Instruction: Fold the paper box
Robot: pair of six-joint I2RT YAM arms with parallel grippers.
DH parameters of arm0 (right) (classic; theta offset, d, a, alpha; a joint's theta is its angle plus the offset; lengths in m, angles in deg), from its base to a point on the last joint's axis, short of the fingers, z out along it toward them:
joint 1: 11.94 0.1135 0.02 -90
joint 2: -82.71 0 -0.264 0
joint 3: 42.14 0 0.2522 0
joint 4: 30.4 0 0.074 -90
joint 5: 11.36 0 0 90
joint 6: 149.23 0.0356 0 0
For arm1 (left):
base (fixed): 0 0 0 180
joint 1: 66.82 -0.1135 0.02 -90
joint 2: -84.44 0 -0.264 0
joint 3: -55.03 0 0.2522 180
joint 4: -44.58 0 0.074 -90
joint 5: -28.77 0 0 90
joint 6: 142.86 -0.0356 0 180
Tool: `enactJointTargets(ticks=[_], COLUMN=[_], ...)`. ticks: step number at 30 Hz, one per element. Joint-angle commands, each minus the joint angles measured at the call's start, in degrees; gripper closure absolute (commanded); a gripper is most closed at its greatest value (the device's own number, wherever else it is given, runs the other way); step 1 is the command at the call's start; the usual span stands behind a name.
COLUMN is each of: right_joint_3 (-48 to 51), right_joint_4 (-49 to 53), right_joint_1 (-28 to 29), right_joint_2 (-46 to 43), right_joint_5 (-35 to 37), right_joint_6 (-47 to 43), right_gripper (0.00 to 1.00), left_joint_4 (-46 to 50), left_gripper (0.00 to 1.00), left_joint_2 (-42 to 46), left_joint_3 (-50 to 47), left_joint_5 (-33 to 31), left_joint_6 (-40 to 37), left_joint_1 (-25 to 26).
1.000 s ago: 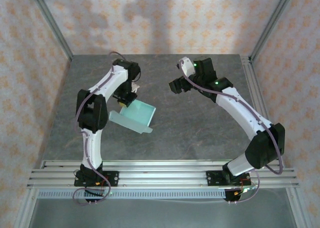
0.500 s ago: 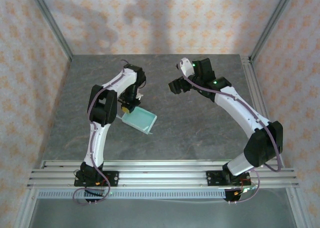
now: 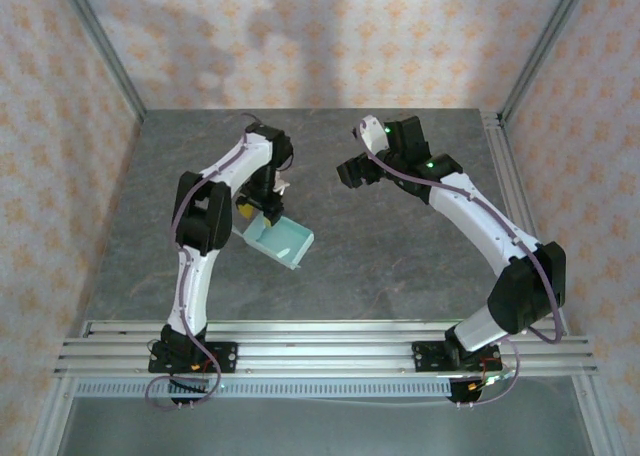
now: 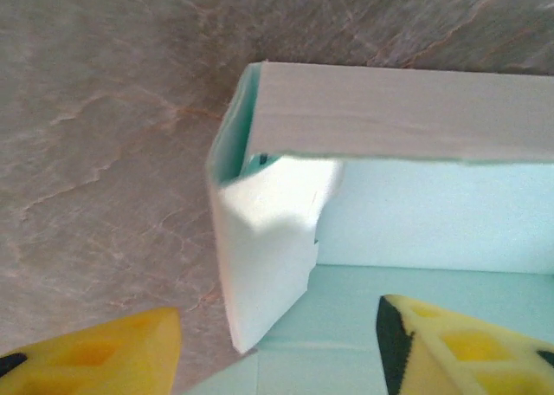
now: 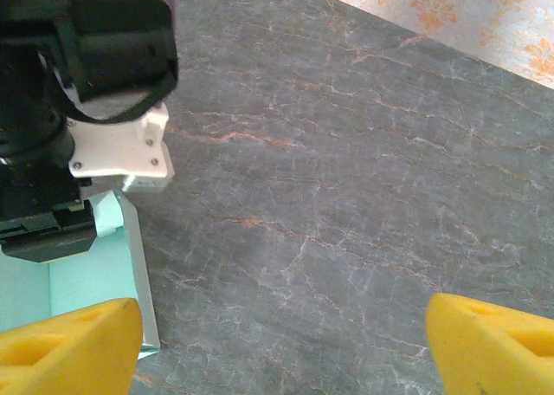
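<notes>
While the left gripper [image 4: 279, 307] hangs low over the paper box [image 3: 283, 240], its two yellow fingers stand wide apart and hold nothing. One finger [image 4: 95, 352] is outside the box, over the gray table [image 3: 400, 246]. The other finger [image 4: 467, 343] is inside, over the box's green floor. A short side wall stands up between them, and it does not look pinched. The box is pale green with its top open and its walls up. It sits on the table a bit left of the middle, closer to the left edge than the right edge. The right gripper [image 5: 281, 308] is open too, with only bare table between its fingers. It hangs to the right of the box, nearer the far edge, and does not touch it.
</notes>
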Motion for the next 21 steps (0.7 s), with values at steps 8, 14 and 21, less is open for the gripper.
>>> enactJointTargets(ticks=[8, 14, 21], right_joint_3=[-0.59, -2.46, -8.34], right_joint_4=[-0.73, -3.40, -4.60], right_joint_1=[3.66, 8.33, 14.85], right_joint_2=[5.73, 13.59, 24.84], right_joint_5=[3.23, 6.77, 5.83], right_joint_6=[3.08, 8.05, 9.81], right_gripper=[0.16, 0.16, 0.16], left_joint_4=[-22.49, -32.15, -40.60], left_gripper=[0.00, 0.00, 0.00], left_joint_2=[26.02, 41.00, 57.23], left_joint_3=[-12.63, -24.58, -37.20], left_joint_5=[-3.55, -3.85, -0.08], left_joint_6=[10.17, 14.72, 15.47], left_joint_1=[-6.12, -12.36, -17.16])
